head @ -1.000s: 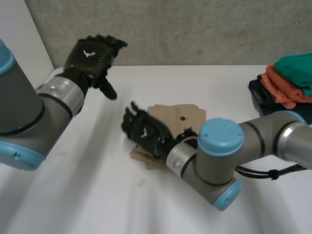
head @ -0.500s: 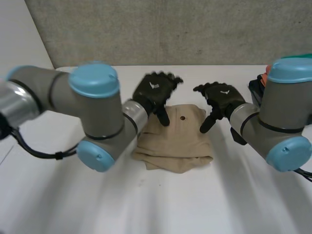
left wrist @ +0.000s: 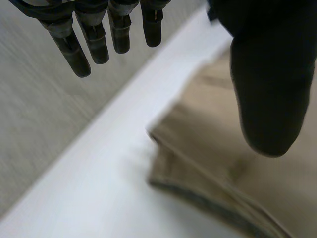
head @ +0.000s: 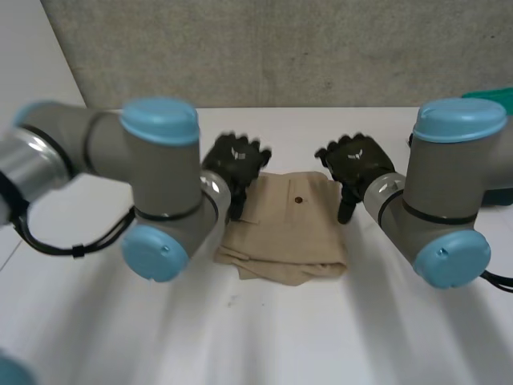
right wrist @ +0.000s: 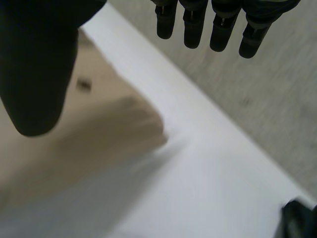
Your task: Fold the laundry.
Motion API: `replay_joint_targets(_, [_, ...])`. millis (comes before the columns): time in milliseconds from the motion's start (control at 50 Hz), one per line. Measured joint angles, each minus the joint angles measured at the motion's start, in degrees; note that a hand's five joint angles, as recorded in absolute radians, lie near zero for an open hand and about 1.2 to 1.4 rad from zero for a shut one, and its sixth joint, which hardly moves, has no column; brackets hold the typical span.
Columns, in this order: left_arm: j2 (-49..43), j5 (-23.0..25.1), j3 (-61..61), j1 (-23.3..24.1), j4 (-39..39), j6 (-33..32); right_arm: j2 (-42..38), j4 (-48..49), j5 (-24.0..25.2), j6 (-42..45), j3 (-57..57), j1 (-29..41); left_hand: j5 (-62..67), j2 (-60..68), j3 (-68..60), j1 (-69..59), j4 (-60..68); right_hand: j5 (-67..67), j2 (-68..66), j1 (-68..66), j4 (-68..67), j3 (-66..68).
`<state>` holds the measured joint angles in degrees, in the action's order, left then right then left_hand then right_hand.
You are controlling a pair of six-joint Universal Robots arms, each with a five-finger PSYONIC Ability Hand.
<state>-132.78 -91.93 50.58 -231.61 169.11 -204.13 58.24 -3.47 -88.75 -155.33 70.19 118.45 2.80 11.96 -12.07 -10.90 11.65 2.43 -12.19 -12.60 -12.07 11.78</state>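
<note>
You had the left hand (head: 234, 160) at 10 o'clock and the right hand (head: 357, 164) at 2 o'clock of the folded beige garment (head: 288, 228) mid table (head: 264, 337), both fingers-wide and empty, so pinching only the top layer could've peeled the fold open.

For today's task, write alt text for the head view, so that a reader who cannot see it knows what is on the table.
A folded beige garment lies in the middle of a white table. The robot's two black hands are at the garment's far corners, the left hand at one and the right hand at the other, both open.
</note>
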Motion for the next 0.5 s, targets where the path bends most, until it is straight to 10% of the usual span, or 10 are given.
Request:
replay_joint_targets(300, [12.19,32.84,-0.74,-3.66,-2.52,9.19,3.30,17.82,-5.59,-0.54,22.74,11.98,0.00,0.00,0.00,0.00,0.00,0.00,0.00,0.00,0.00,0.00])
replay_joint_targets(500, [12.87,37.82,0.01,-5.00,-4.20,12.02,-5.65,33.64,-6.16,0.35,22.37,12.48,0.00,0.00,0.00,0.00,0.00,0.00,0.00,0.00,0.00,0.00])
